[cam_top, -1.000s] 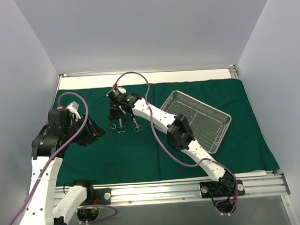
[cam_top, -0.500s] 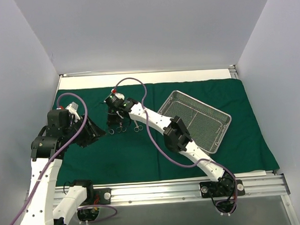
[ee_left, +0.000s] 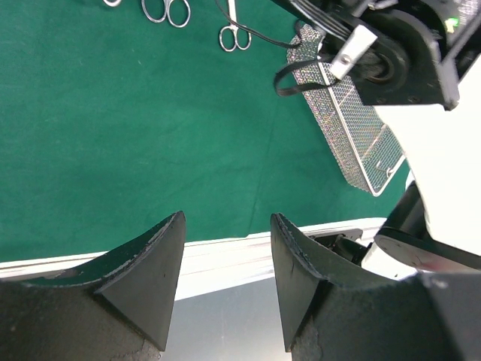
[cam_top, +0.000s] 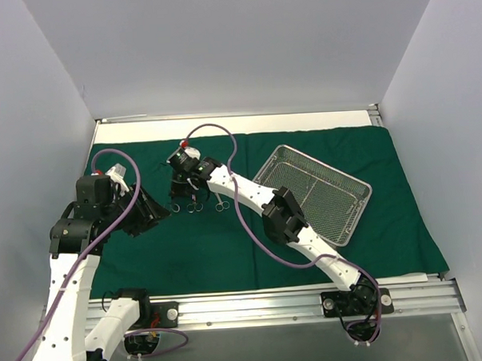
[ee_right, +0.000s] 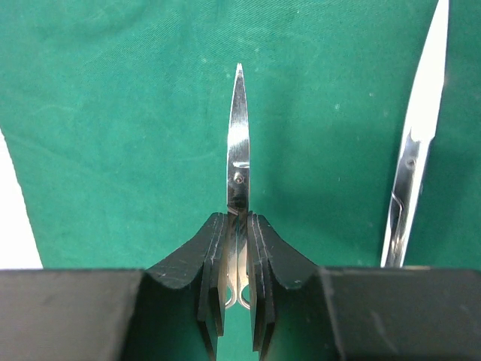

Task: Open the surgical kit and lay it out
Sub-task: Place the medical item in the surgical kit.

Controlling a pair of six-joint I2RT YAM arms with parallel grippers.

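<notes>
White walls [cam_top: 219,53] box in the surface [cam_top: 296,346], its dark green drape [cam_top: 228,245] spread flat; the right pincer [ee_right: 238,218] is clenched on slim steel scissors [ee_right: 238,150], another instrument [ee_right: 421,135] just to its right, the mesh tray [cam_top: 330,196] farther right, the left pincer [ee_left: 227,218] released.

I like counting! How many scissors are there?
3 scissors: one held in the right hand, two lying on the green cloth beside it. More may be hidden.

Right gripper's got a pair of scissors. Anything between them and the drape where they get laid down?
Nothing visible. In the right wrist view the scissors, clamped in the right gripper, point over bare green drape. Another instrument lies further right in that view, apart from them.
</notes>
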